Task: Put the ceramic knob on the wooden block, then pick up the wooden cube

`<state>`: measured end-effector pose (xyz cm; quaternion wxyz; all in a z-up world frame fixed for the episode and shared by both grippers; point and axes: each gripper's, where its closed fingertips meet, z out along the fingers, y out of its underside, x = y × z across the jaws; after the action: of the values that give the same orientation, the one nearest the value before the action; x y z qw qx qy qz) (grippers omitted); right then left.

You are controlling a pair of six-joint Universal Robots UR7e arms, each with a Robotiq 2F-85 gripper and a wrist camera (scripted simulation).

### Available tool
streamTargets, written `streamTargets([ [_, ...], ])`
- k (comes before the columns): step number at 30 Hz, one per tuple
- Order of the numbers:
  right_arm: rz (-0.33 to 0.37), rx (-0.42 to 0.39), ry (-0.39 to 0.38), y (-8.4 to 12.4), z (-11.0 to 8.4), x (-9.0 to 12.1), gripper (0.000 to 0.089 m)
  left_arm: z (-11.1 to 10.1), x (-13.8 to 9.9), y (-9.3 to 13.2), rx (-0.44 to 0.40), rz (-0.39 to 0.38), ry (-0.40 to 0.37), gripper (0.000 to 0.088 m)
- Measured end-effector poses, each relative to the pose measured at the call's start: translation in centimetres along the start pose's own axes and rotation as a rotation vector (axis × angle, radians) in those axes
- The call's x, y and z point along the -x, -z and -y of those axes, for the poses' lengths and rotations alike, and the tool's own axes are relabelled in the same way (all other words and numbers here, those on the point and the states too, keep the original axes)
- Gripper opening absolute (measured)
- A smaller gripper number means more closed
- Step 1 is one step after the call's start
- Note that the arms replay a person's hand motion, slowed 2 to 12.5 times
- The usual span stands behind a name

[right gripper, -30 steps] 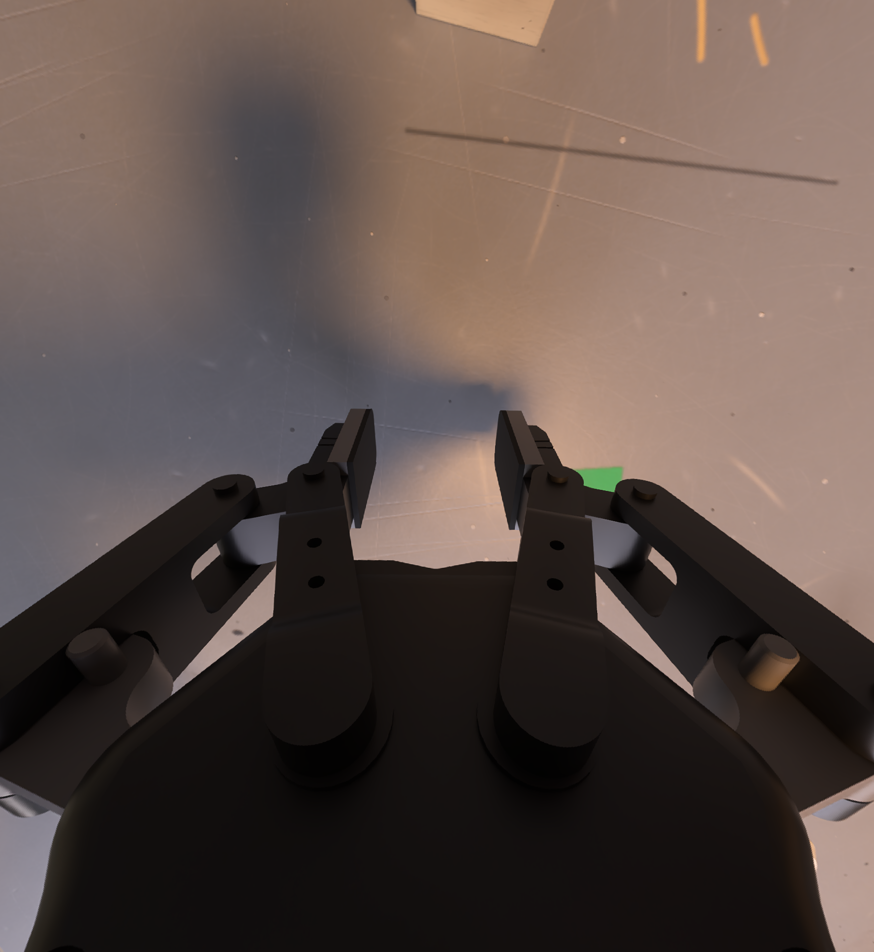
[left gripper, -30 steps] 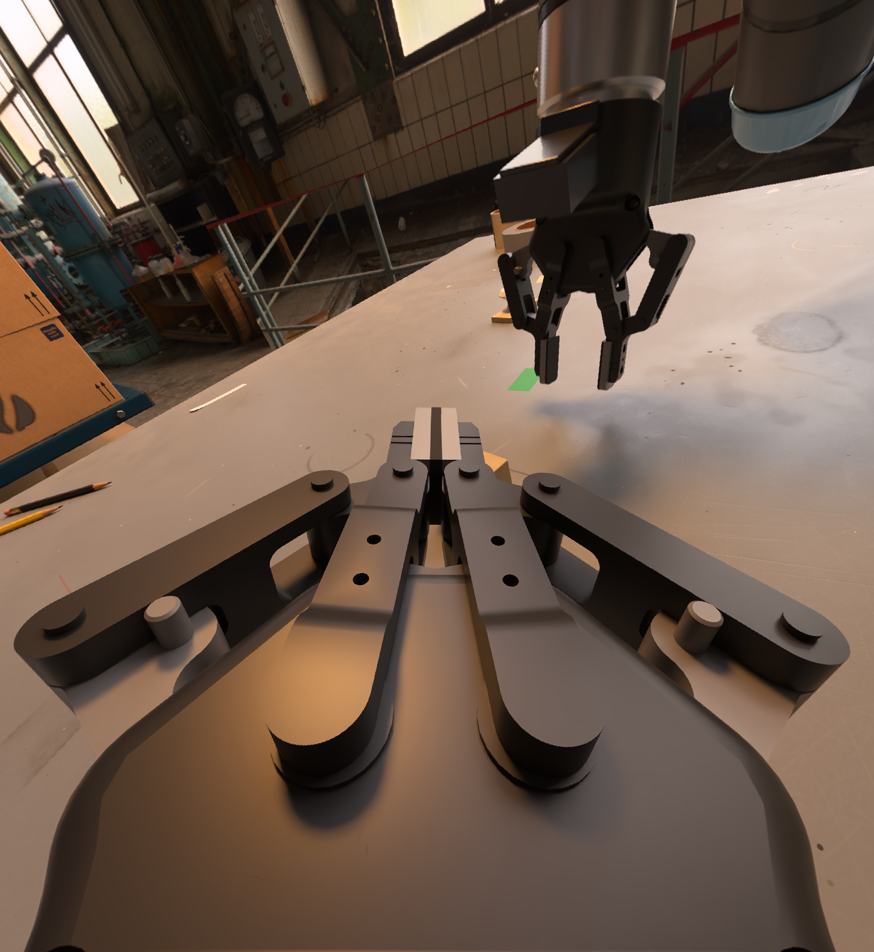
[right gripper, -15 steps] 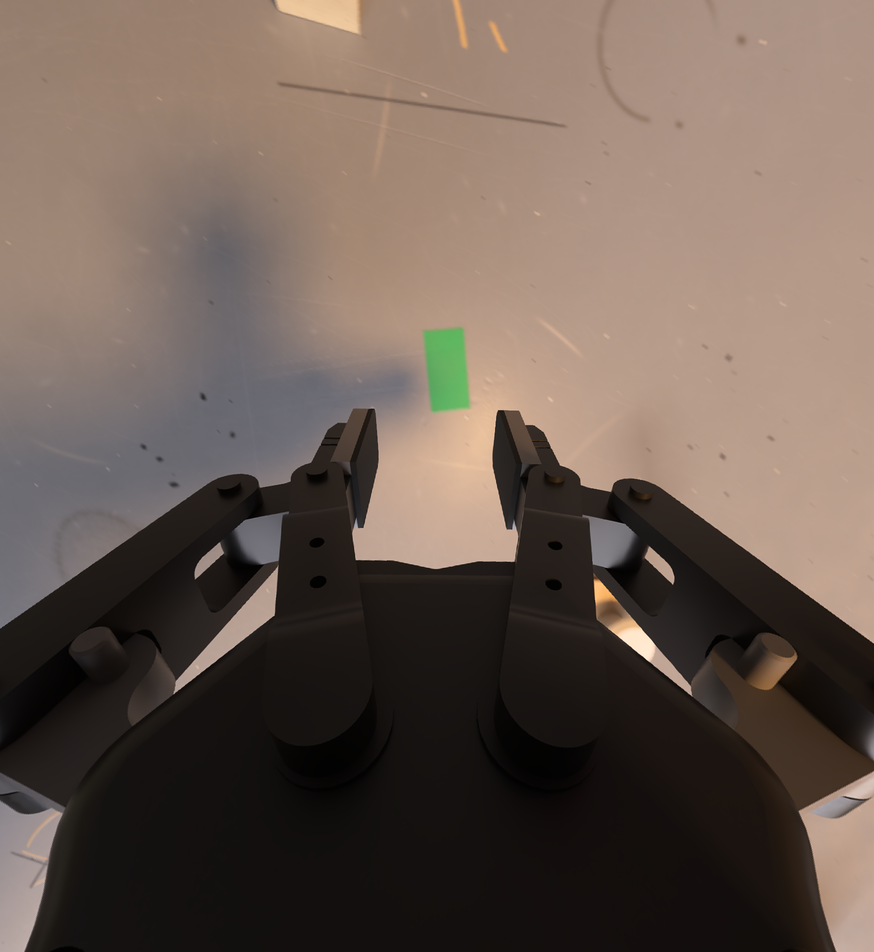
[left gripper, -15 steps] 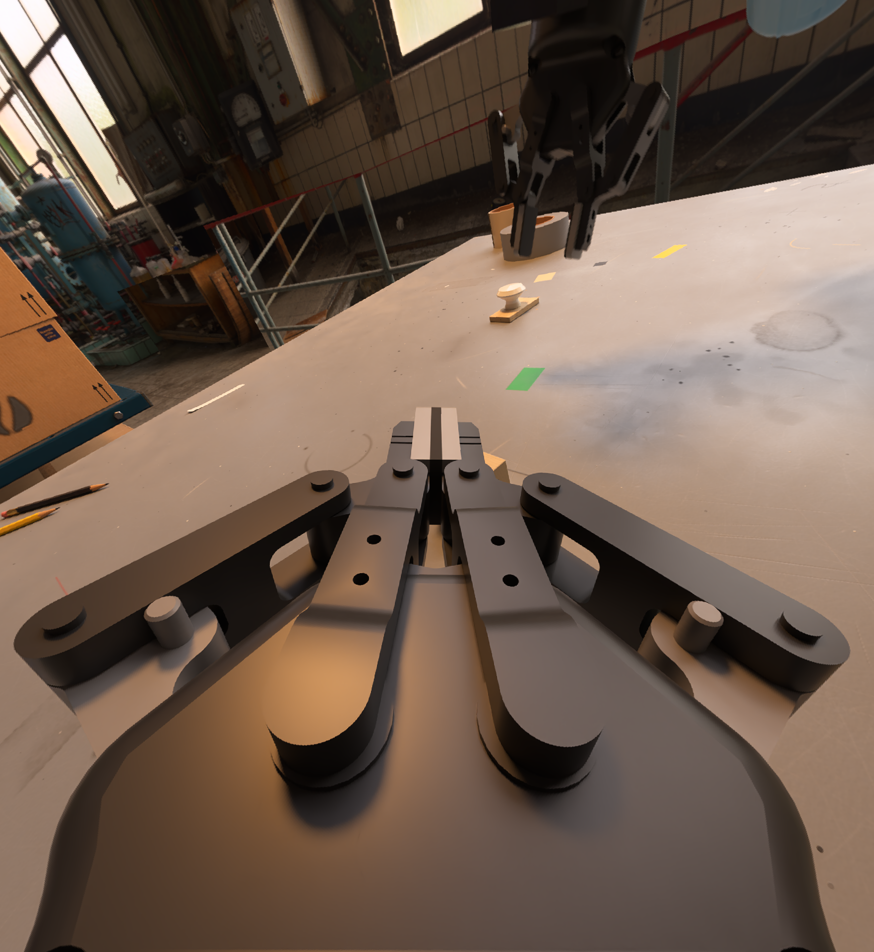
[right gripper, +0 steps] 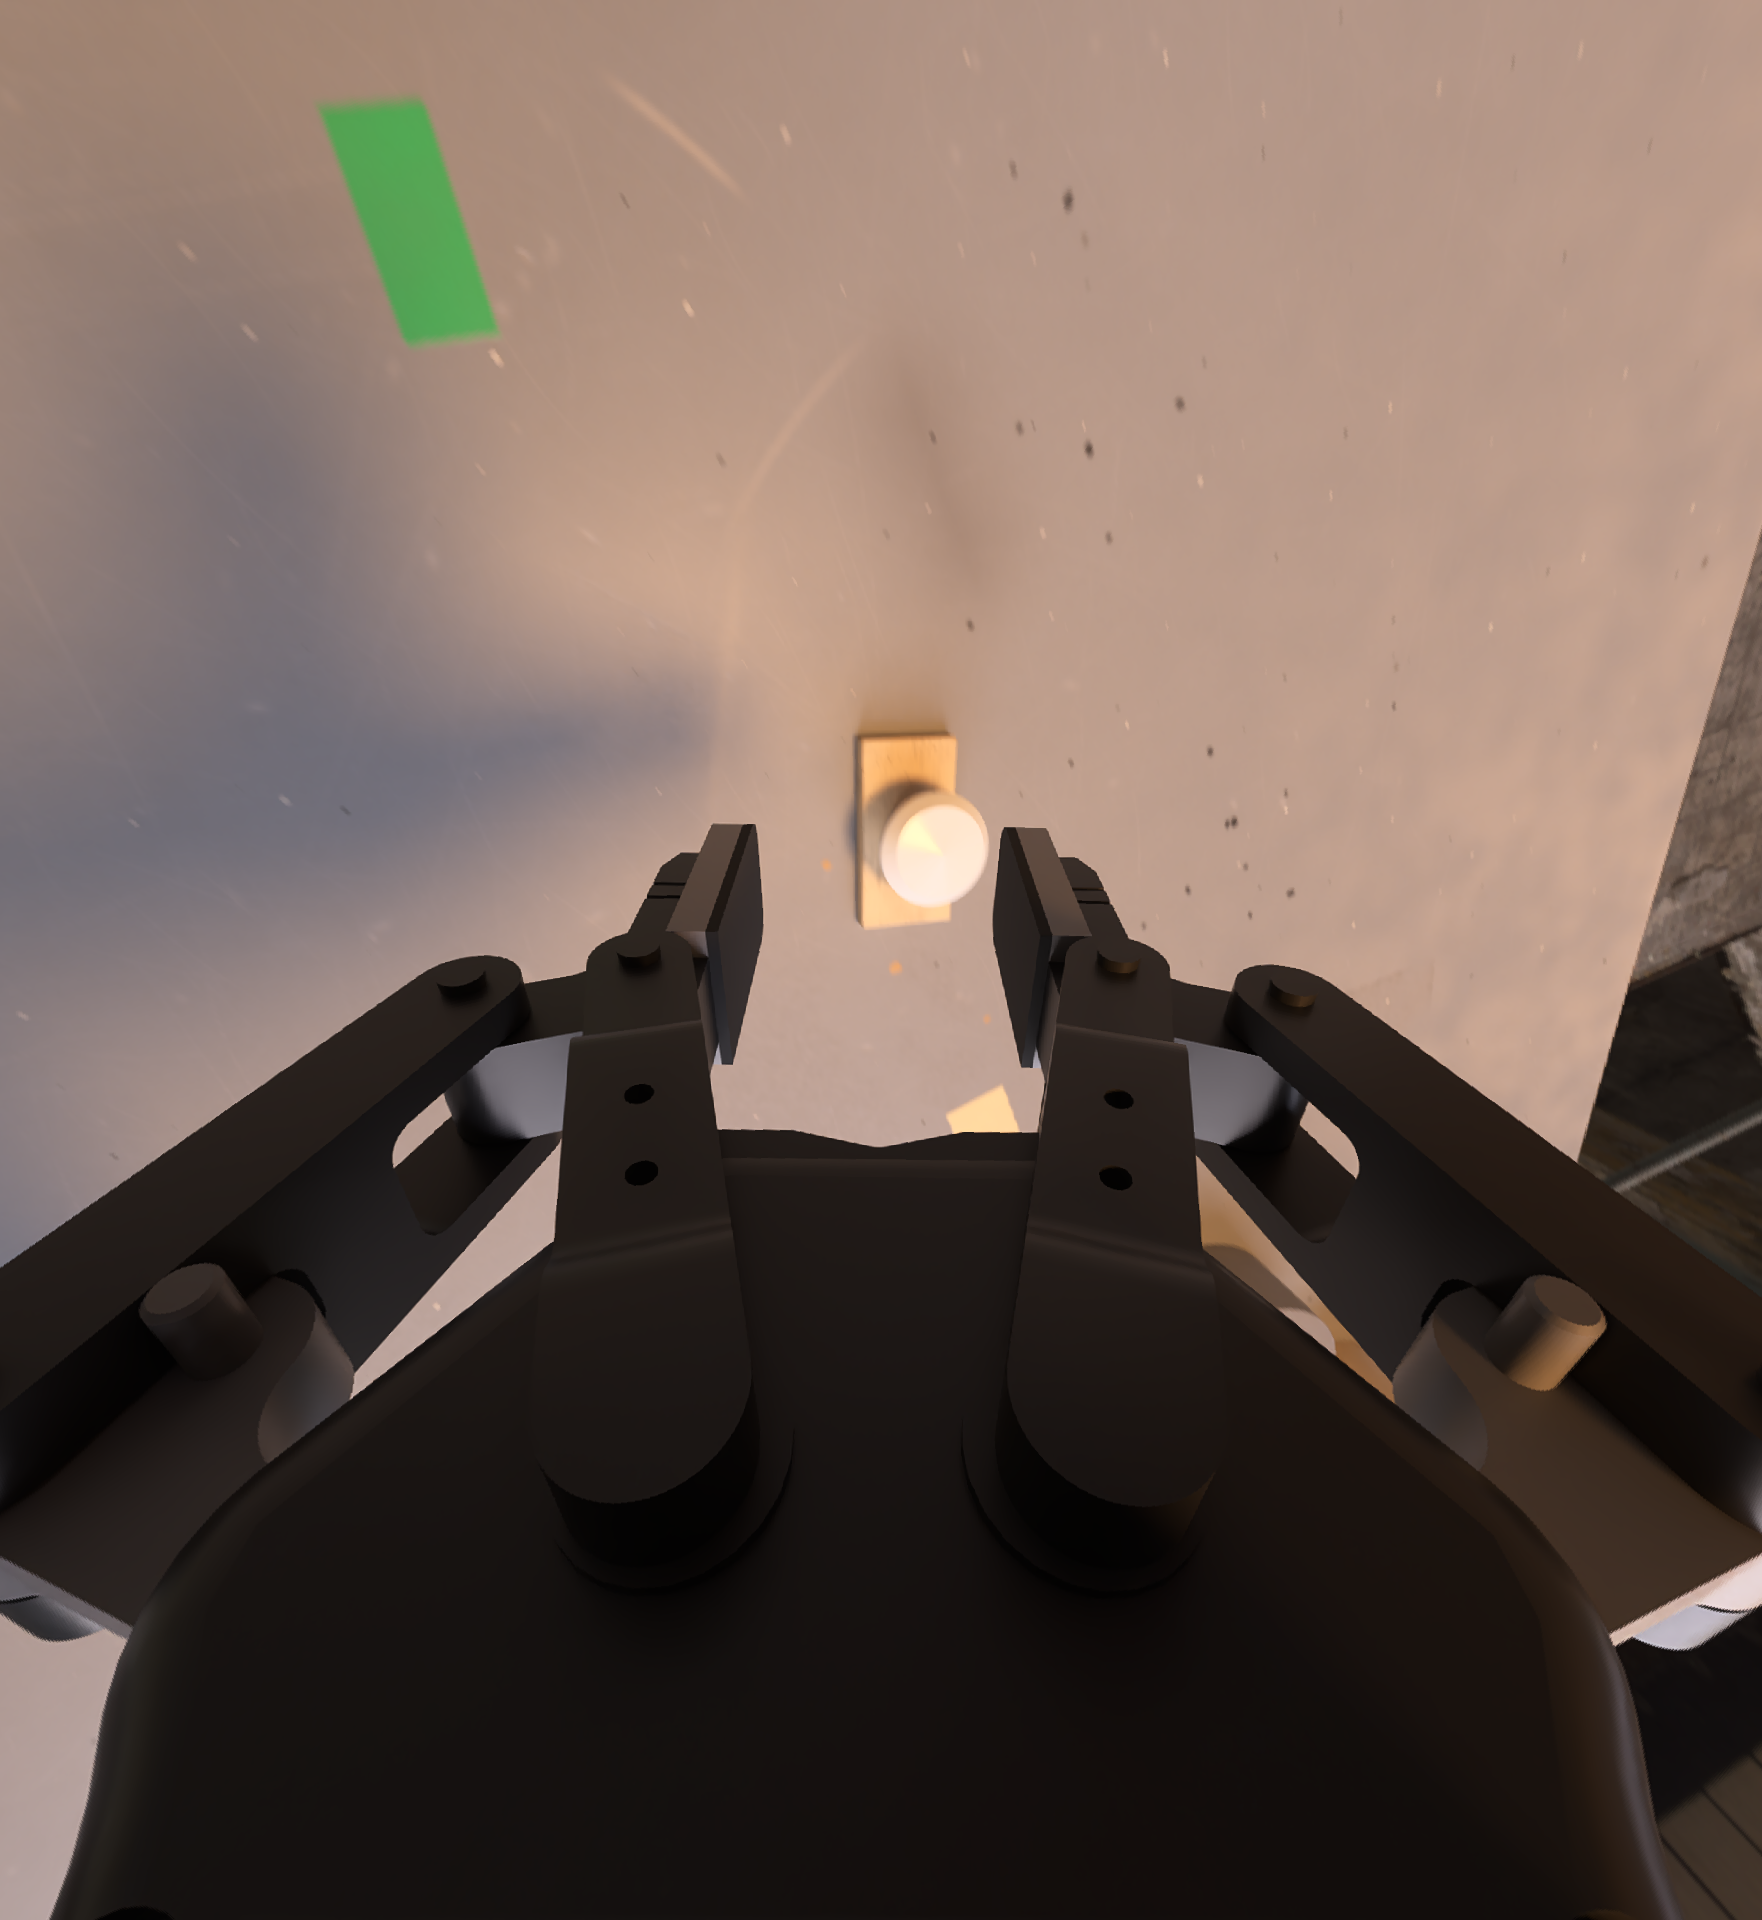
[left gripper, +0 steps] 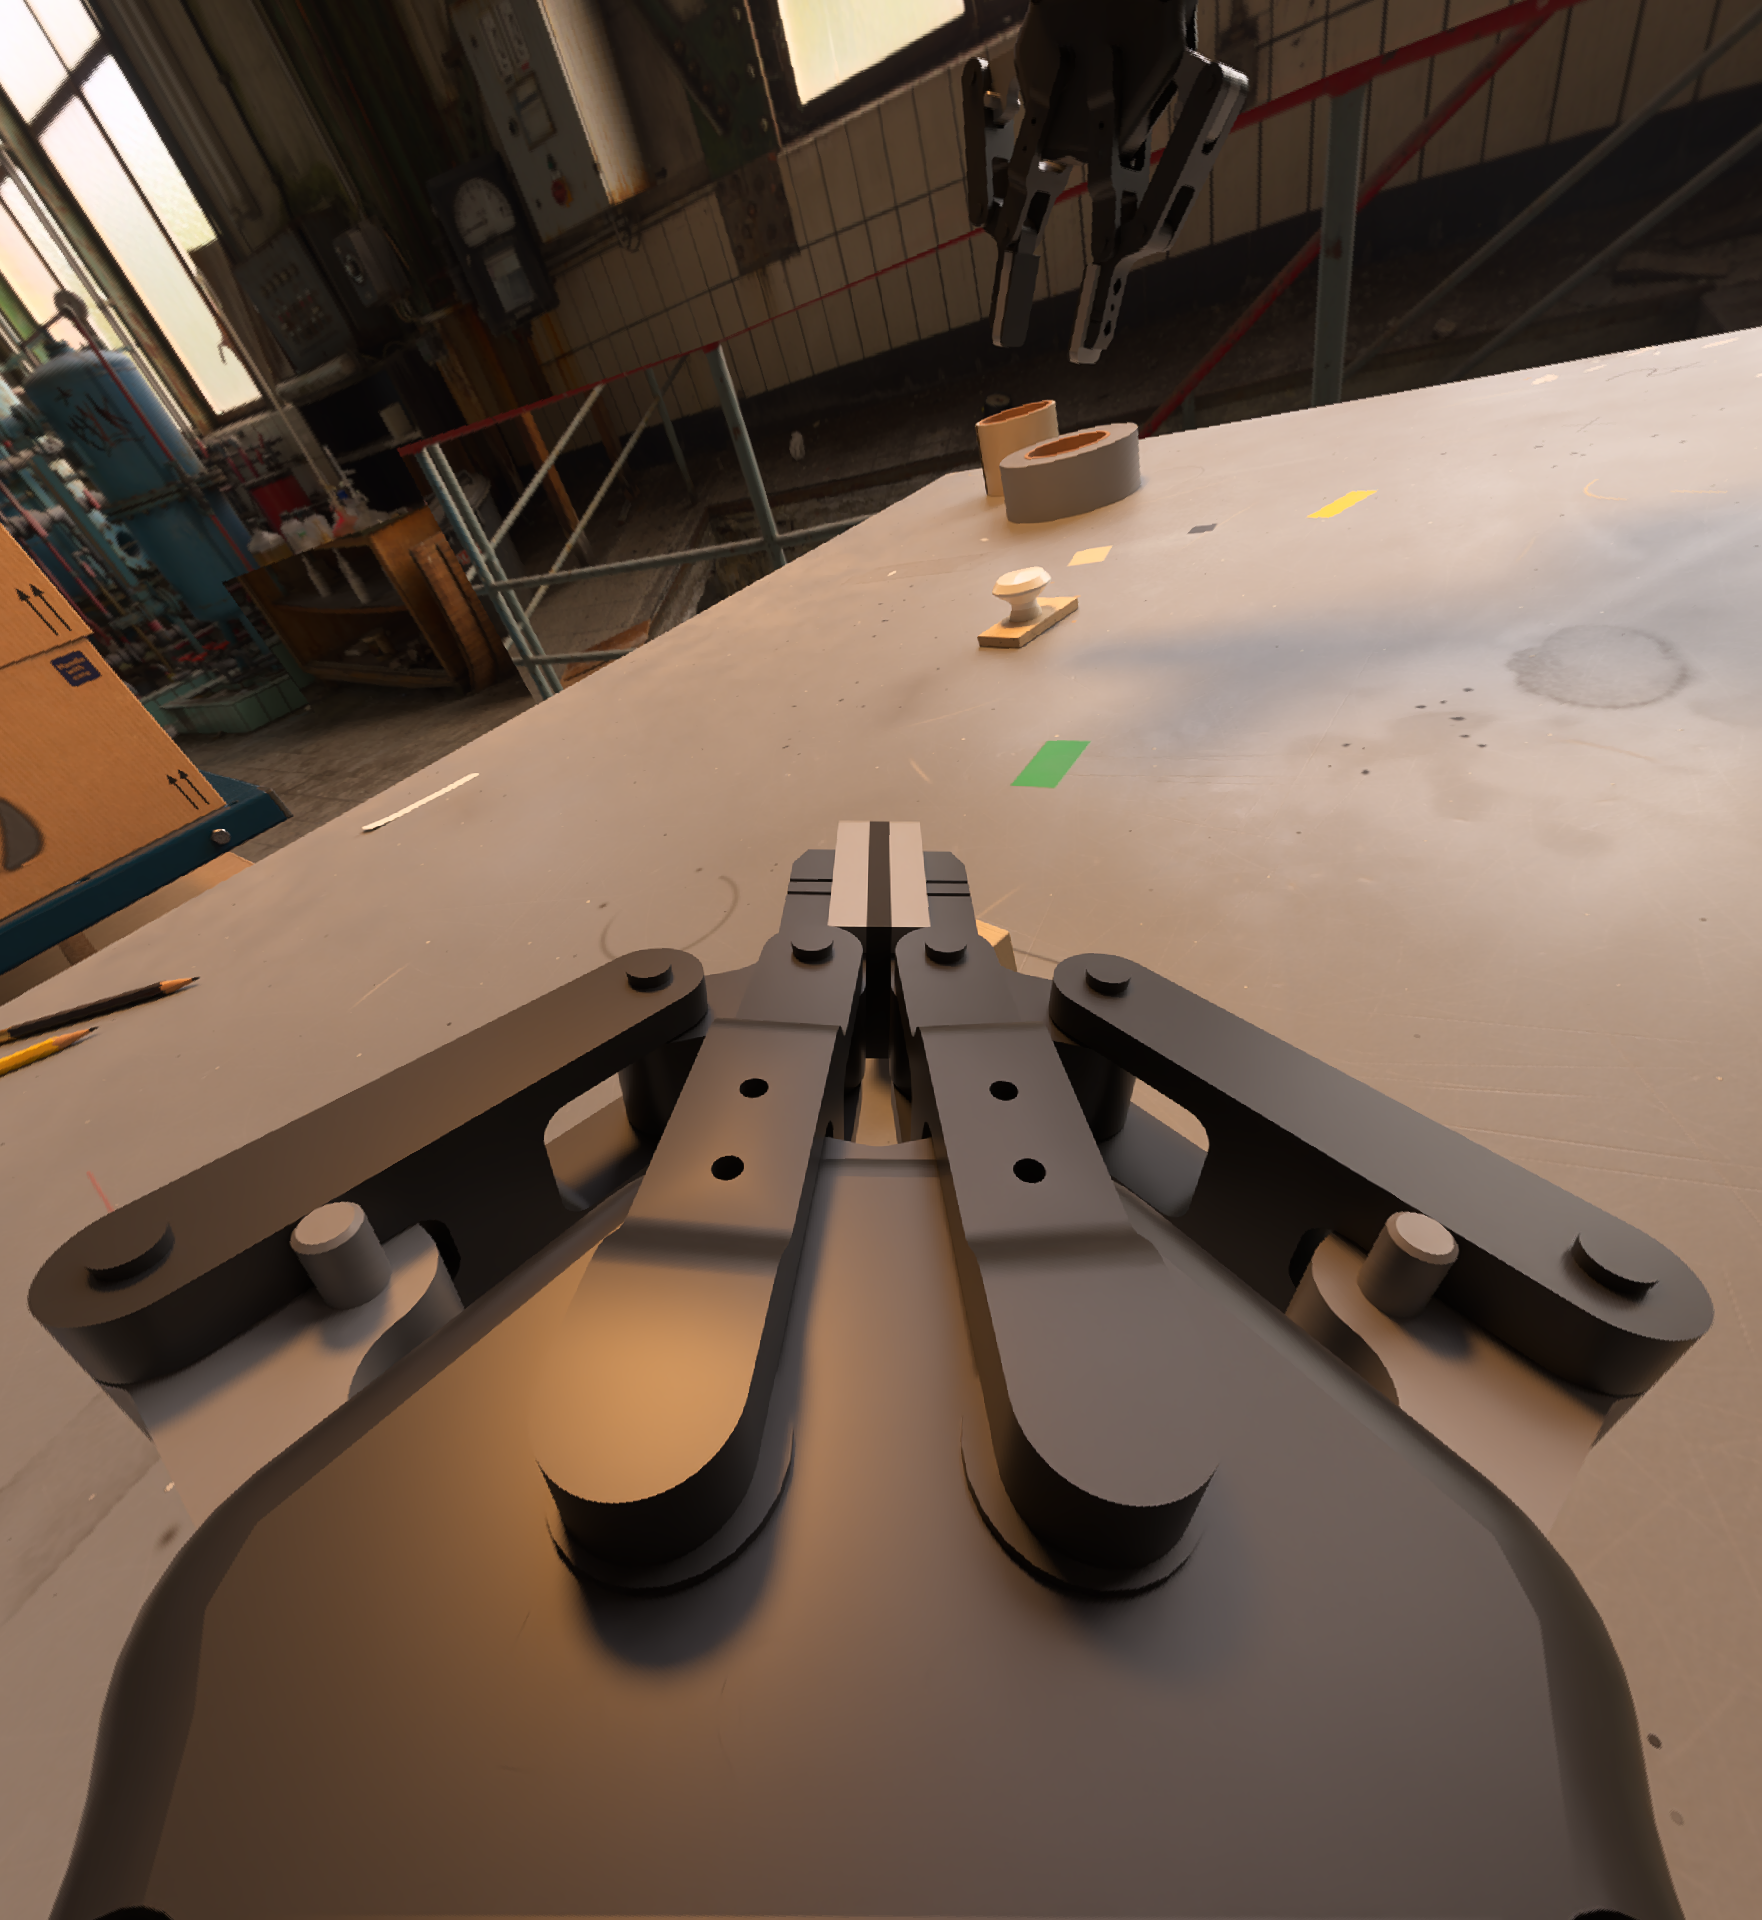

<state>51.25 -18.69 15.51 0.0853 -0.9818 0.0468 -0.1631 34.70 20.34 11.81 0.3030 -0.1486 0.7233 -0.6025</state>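
Observation:
A white ceramic knob (left gripper: 1020, 588) stands on a flat wooden block (left gripper: 1033, 627) far across the grey table (left gripper: 1376, 935). In the right wrist view the knob (right gripper: 934, 857) and block (right gripper: 906, 758) lie below, just ahead of my open, empty right gripper (right gripper: 877, 894). That gripper (left gripper: 1053, 343) hangs high above the table's far end in the left wrist view. My left gripper (left gripper: 879, 873) is shut and low over the table. A corner of a pale wooden piece (left gripper: 996, 943), perhaps the cube, shows just behind its right finger; the rest is hidden.
A grey ring (left gripper: 1069, 483) and a beige cylinder (left gripper: 1012, 436) stand at the far end. A green strip (left gripper: 1050, 764) (right gripper: 409, 218) and yellow marks (left gripper: 1341, 504) lie flat. Two pencils (left gripper: 77, 1013) lie at left. The table edge (right gripper: 1739, 727) drops off at right.
My right gripper has moved away from the left gripper, past the green strip, and risen over the knob and block. It stays open. The left gripper has not moved.

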Motion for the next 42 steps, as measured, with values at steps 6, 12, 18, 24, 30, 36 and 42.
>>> streamTargets([
  [6, 0.021, 0.088, 0.002, -0.9, -3.6, -1.9, 0.0408, -0.1, -0.2, -0.3, 0.007, -0.003, -0.004, 0.0000],
  [12, 0.075, 0.141, 0.007, -2.8, -5.7, -2.7, 0.0408, -0.2, -0.3, -0.6, 0.013, -0.005, -0.007, 0.0000],
  [18, 0.120, 0.211, 0.020, -5.1, -7.6, -2.9, 0.0412, -0.3, -0.5, -1.0, 0.020, -0.009, -0.010, 0.0000],
  [24, 0.155, 0.254, 0.032, -7.3, -8.8, -2.9, 0.0471, -0.4, -0.6, -1.3, 0.030, -0.010, -0.017, 0.0000],
  [30, 0.180, 0.281, 0.036, -8.9, -9.7, -2.9, 0.0533, -0.5, -0.7, -1.5, 0.036, -0.010, -0.023, 0.0000],
  [36, 0.214, 0.272, 0.036, -10.2, -9.9, -2.6, 0.0591, -0.6, -0.7, -1.7, 0.040, -0.009, -0.025, 0.0000],
  [42, 0.229, 0.285, 0.039, -11.0, -10.3, -2.6, 0.0594, -0.7, -0.8, -1.9, 0.044, -0.011, -0.024, 0.0000],
])
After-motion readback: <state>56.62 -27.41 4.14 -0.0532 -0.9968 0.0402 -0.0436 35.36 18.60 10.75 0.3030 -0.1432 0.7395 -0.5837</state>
